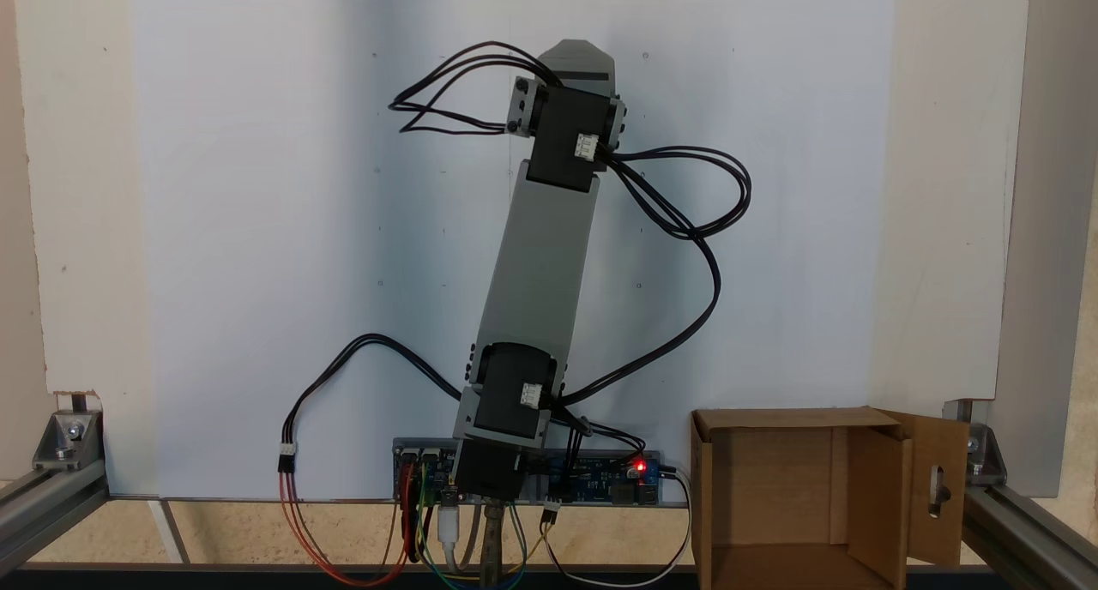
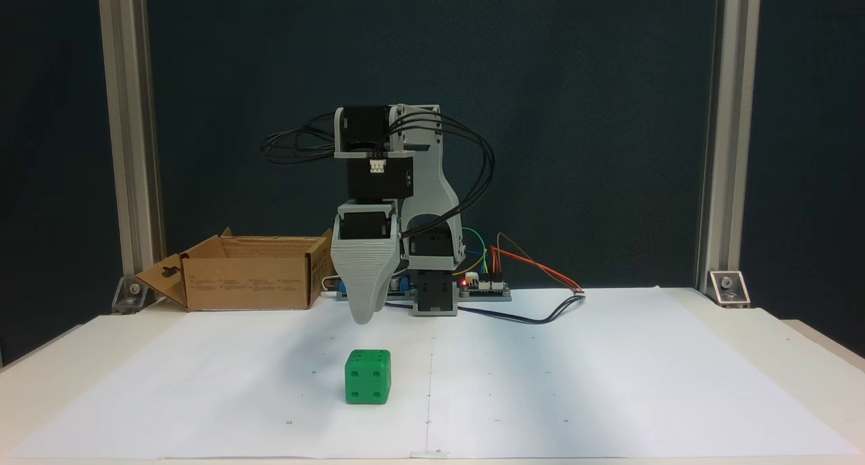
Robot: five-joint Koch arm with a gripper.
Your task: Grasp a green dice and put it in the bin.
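Sitting apart: one green dice [image 2: 367, 376], one bin [image 2: 250, 274].

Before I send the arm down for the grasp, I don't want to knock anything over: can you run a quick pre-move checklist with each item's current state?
1. green dice resting flat on the white paper, nothing touching it: ok.
2. gripper above the dice, not touching it: ok.
3. Gripper centred over the dice front to back: cannot tell.
4. Jaws open wide enough: cannot tell, only one grey tip shows.
5. bin open, with no flap over the mouth: ok.
6. Bin apart from the dice: ok.
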